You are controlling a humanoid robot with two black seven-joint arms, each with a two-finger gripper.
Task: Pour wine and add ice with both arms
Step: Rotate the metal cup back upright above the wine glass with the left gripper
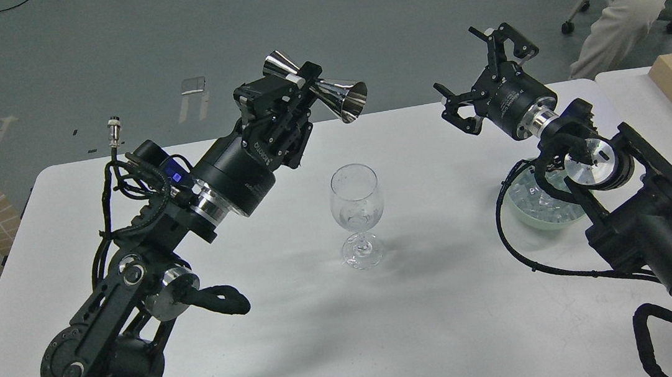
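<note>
A: Starting at the left of the frame, what does the left gripper (291, 90) carry?

B: It is clamped on the waist of a steel jigger (325, 89). The jigger lies nearly level, its long axis running left to right, with the wide mouth facing right. The mouth sits above and slightly behind the wine glass (357, 211), which stands upright at centre frame on the white table (450, 326).

A: Is liquid leaving the jigger?

B: No stream is visible. The pour appears finished, as a judgement only.

A: And the right side?

B: The right gripper (478, 83) hangs in the upper right of the frame, fingers spread wide, holding nothing.

A: Where is the ice (531, 199)?

B: In a pale green bowl (520, 219) at right of centre, partly hidden behind the right arm's wrist. The bowl lies below the right gripper in the frame, back toward that arm's own base.

A: Which arm is nearer the ice?

B: The right arm, clearly. The coming move likely requires that gripper to fold back and down toward the bowl.
</note>
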